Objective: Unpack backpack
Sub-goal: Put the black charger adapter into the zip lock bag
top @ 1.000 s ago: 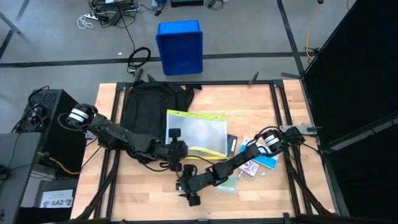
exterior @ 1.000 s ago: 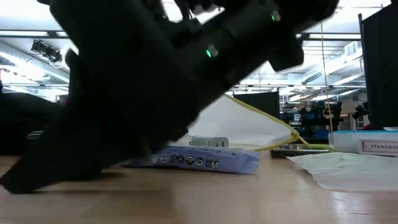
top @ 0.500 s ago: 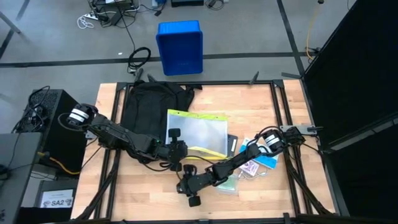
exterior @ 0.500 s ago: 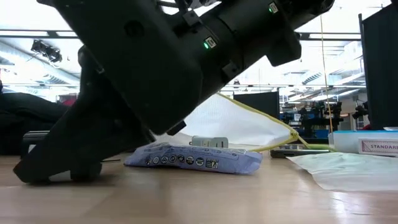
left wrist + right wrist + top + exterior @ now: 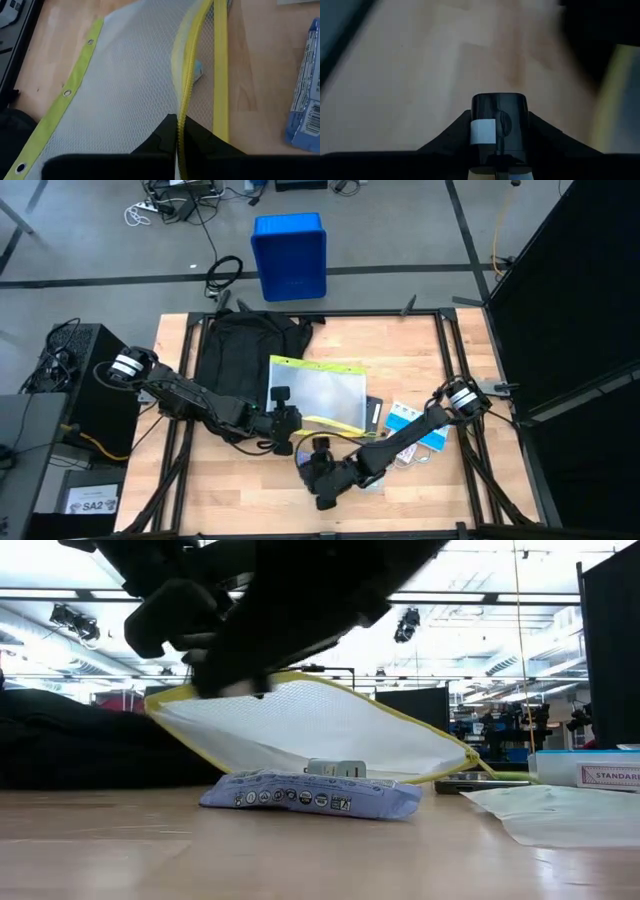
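The right gripper [image 5: 498, 152], now clamped on a small black block [image 5: 498, 120], has lifted it beside the mesh pouch [image 5: 315, 392], up off the table.

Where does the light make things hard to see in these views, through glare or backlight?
Low view: the bright ceiling behind leaves the arm a black silhouette, while the mesh pouch glows through. Right wrist view: a pale sheen lies on the small black box between the jaws. High view: even light, only soft shadows on the table; the backpack shows few folds.
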